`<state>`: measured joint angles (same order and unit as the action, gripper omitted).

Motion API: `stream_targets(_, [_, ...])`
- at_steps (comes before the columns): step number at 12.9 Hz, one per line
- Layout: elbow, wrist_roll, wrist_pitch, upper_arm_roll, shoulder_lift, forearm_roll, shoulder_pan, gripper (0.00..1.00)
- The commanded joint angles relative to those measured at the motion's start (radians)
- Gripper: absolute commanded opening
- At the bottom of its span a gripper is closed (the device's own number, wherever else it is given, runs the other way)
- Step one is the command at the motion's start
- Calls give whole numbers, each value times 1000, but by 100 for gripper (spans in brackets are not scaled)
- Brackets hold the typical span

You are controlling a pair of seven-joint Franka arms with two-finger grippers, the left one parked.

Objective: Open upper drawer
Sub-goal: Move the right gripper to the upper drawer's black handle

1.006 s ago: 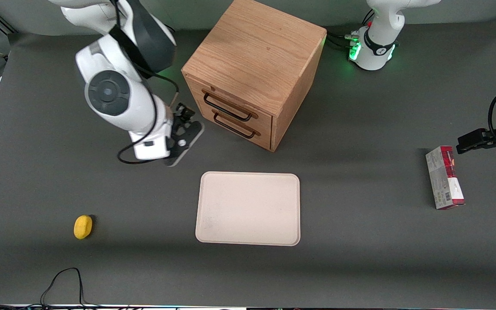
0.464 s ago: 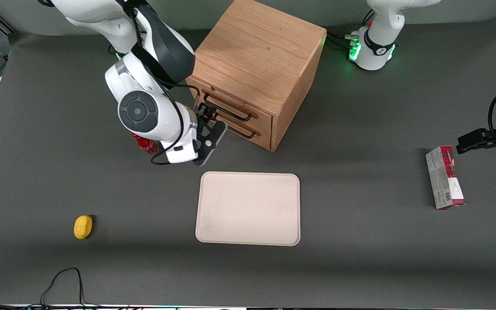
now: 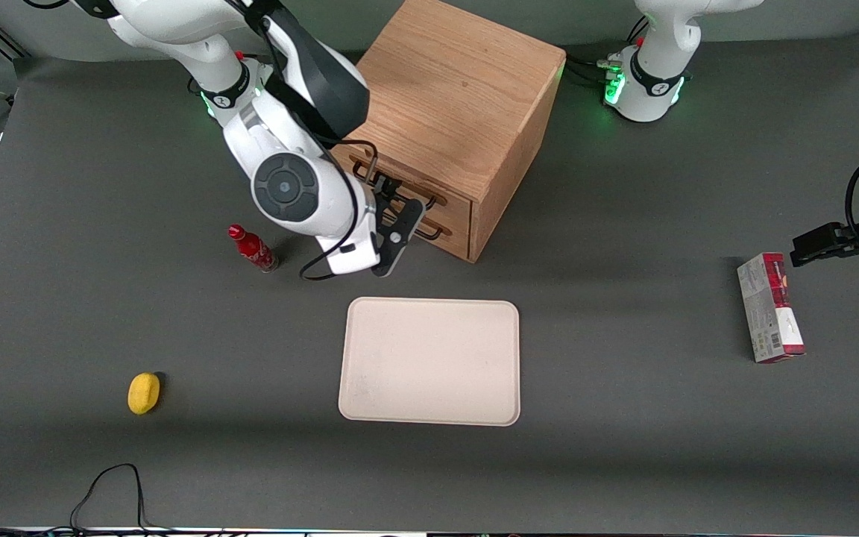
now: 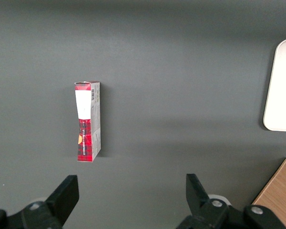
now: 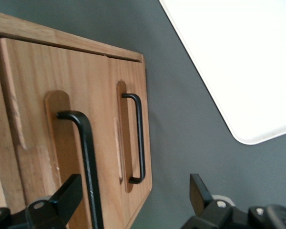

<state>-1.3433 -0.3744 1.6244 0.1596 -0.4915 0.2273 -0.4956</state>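
My gripper (image 5: 133, 200) hangs wide open and empty before the upper drawer (image 5: 47, 143). Its stiff black wire handle (image 5: 88, 162) looks the only hold; I expect the light wooden box to slide easily

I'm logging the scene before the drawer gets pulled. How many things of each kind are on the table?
Cabinets: 1, oak cabinet, upper drawer shut
Trays: 1, beige tray
Bottles: 1, red bottle
Boxes: 1, red carton
Yellow items: 1, yellow object
Total: 5
The pincer, open, sits at the drawer handles.
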Motion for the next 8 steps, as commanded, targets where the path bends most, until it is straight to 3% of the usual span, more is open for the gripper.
stream_targets(1, [15, 26, 0, -6, -16, 23, -8, 100])
stream_targets(8, [-62, 32, -8, -11, -5, 24, -3, 100])
